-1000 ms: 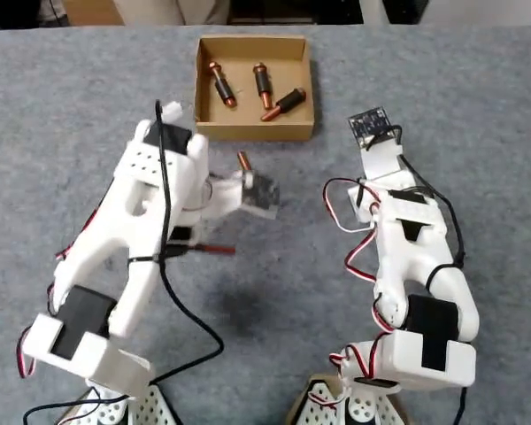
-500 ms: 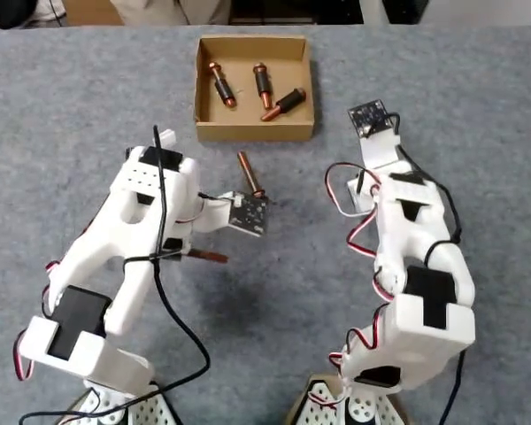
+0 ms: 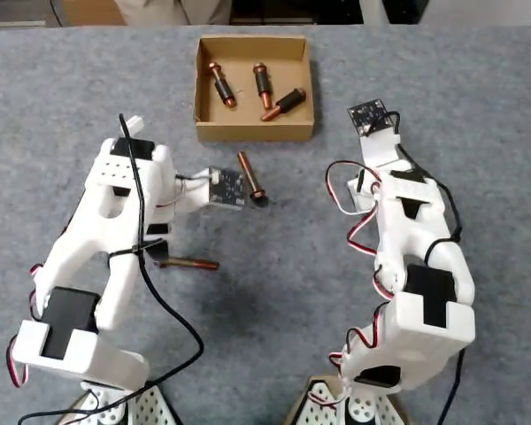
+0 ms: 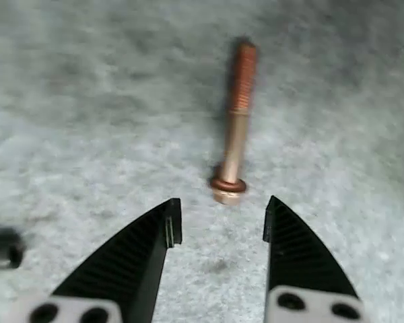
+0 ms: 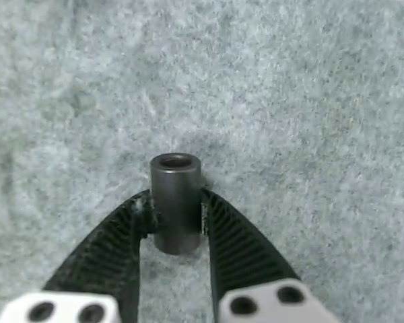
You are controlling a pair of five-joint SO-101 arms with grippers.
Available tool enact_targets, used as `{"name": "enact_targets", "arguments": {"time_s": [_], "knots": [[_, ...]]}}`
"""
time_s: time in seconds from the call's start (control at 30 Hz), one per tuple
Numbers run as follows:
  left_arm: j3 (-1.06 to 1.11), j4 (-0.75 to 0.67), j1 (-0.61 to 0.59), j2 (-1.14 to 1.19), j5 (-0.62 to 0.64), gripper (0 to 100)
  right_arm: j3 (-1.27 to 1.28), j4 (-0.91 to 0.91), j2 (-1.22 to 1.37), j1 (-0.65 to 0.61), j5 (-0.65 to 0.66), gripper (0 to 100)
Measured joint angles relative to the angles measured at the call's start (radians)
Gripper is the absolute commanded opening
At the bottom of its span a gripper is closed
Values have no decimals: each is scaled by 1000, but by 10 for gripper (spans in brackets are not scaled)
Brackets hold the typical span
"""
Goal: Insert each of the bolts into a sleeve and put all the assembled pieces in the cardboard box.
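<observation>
Three assemblies (image 3: 222, 84) in cardboard box (image 3: 252, 131), top centre; two bolts (image 3: 250, 175) loose mid-frame — left pincer (image 4: 221, 212) apart, right pincer (image 5: 176, 202) clamping sleeve (image 5: 176, 176).

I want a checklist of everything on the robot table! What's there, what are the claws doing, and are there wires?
Surface: grey fuzzy table.
Job's things: cardboard box holds three sleeved bolts; a loose bolt lies just in front of the box; a second bolt lies beside the left arm; one sleeve is in a gripper.
Clutter: nothing seen.
Grippers: left gripper open, aimed at the loose bolt, not touching it; right gripper shut on the sleeve.
Cables: black cable draped over the left arm; red, white and black wires along the right arm.
Surroundings: past the table's far edge, too little shows to tell.
</observation>
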Motion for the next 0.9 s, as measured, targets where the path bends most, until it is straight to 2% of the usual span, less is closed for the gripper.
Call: {"name": "enact_targets", "arguments": {"time_s": [0.1, 0.3, 0.43, 0.57, 0.67, 0.77, 0.9], "knots": [[-78, 29, 12, 0, 244, 203, 0, 18, 0, 0, 0, 1], [-193, 247, 95, 0, 867, 191, 0, 18, 0, 0, 0, 1], [-175, 267, 135, 0, 1266, 125, 0, 18, 0, 0, 0, 1], [-91, 244, 143, 0, 1579, 112, 0, 18, 2, 0, 0, 1], [-11, 199, 149, 0, 1682, 160, 0, 18, 2, 0, 0, 1], [35, 161, 149, 0, 1702, 212, 0, 18, 2, 0, 0, 2], [63, 127, 110, 0, 1731, 233, 0, 26, 2, 0, 0, 2]]}}
